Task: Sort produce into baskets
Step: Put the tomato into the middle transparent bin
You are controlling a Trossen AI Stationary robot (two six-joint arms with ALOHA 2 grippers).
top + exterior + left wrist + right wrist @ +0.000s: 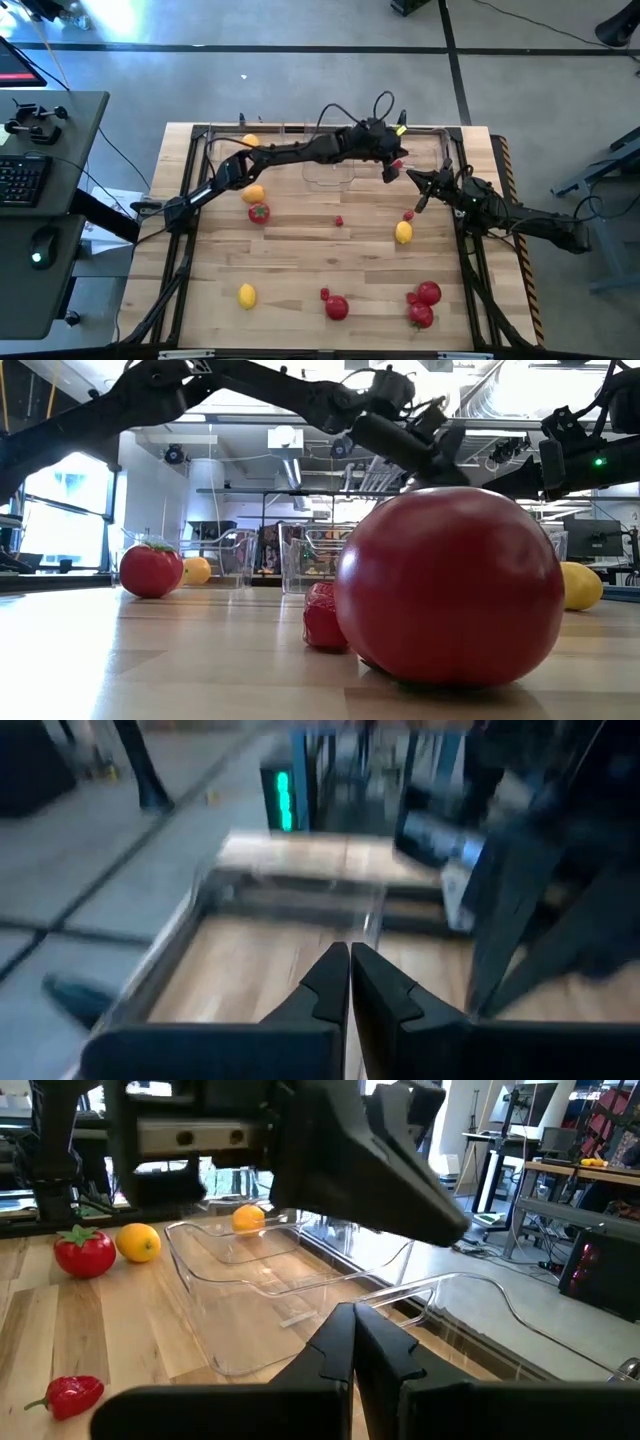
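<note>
My left gripper (392, 172) reaches across the table's far side, over the clear bins (330, 175), with its fingers shut (350, 950). A small red bit (398, 163) shows right beside it. My right gripper (420, 200), also shut (352, 1312), hovers near the far right, by a tiny red berry (408, 215) and a yellow fruit (403, 232). One yellow fruit (250, 141) lies in the far left bin (250, 1218). A yellow fruit (254, 193) and a green-topped red one (259, 212) lie on the table, with more red fruits (428, 292) near the front. My left gripper has a small red bit (398, 163) right at its fingers in the high view. It does not touch it. The left wrist view shows nothing between the shut fingertips (330, 970).
Loose fruit lies over the wooden table: a berry (339, 221) in the middle, a yellow fruit (246, 295), a berry (324, 293) and a red fruit (336, 307) near the front. A big red fruit (450, 585) fills the low view. Metal rails (470, 250) edge the table.
</note>
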